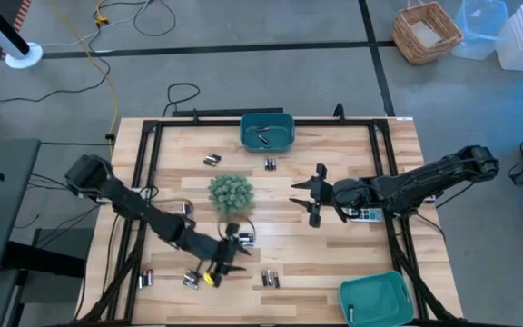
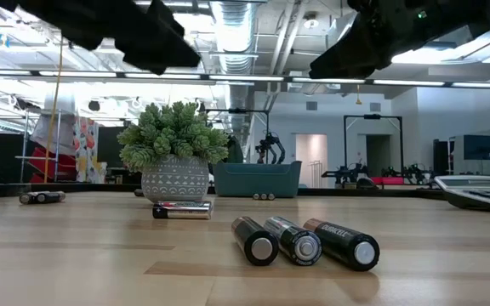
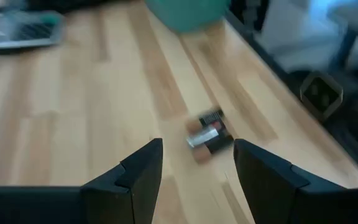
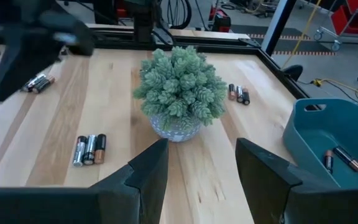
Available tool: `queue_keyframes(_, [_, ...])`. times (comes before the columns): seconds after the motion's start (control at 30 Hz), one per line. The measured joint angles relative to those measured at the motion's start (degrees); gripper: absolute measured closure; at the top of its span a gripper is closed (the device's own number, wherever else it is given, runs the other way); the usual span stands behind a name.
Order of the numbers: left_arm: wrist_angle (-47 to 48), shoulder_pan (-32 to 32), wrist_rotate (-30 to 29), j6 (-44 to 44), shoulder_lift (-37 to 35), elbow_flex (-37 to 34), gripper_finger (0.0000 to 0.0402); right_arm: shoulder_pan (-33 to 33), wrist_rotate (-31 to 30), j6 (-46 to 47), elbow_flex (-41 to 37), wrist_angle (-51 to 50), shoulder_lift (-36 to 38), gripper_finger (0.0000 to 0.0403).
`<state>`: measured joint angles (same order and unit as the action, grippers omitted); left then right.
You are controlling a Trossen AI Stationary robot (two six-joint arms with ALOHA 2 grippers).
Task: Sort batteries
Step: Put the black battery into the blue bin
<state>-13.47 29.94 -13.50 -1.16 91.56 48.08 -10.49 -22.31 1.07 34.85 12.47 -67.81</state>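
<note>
Batteries lie in small groups on the wooden table: three side by side (image 2: 304, 242) near the front edge, one group (image 4: 89, 149) beside the potted plant (image 1: 231, 193), others (image 1: 212, 160) (image 1: 270, 164) toward the far side. More batteries (image 4: 340, 158) lie in the far teal bin (image 1: 266, 132). My left gripper (image 1: 234, 257) hangs open above the near part of the table, with a battery group (image 3: 209, 134) just ahead of its fingers. My right gripper (image 1: 305, 195) hovers open right of the plant, nothing between its fingers.
A second teal bin (image 1: 377, 300) stands at the near right corner. A grey calculator (image 1: 361, 215) lies under my right arm. A small yellow tag (image 1: 209, 278) is fixed on my left gripper. A black frame (image 1: 152, 173) runs around the table's edges.
</note>
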Motion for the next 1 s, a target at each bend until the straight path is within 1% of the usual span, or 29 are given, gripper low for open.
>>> queue_keyframes(0.1, [4.0, 1.2, -0.3, 1.1, 5.6, 4.9, 0.021, 0.0, 0.0, 0.0, 0.0, 0.0, 0.0, 0.0202])
queue_keyframes(0.23, [5.4, 1.8, -0.7, 1.0, 11.5, 11.1, 0.021, 0.0, 0.0, 0.0, 0.0, -0.1, 0.0, 0.0202])
queue_keyframes(0.33, [7.1, 2.3, -2.0, 3.5, 15.0, 14.4, 0.021, 0.0, 0.0, -1.5, 0.0, -0.2, 0.0, 0.0202])
queue_keyframes(0.43, [9.2, 2.4, -2.6, 3.9, 17.2, 17.1, 0.021, 0.0, 0.0, -1.7, 0.0, 0.0, 0.0, 0.0202])
queue_keyframes(0.53, [9.9, 2.2, -0.2, 3.0, 18.8, 18.1, 0.021, 0.0, 0.0, -1.1, 0.0, -0.1, 0.0, 0.0202])
queue_keyframes(0.83, [11.8, 0.9, -0.5, 3.6, 19.2, 17.9, 0.021, -0.8, 0.0, 0.0, 0.0, -0.4, 0.0, 0.0202])
queue_keyframes(1.0, [10.9, 0.2, -0.7, 2.5, 19.2, 17.3, 0.021, -2.1, 0.0, 0.5, 0.0, -1.5, 0.0, 0.0202])
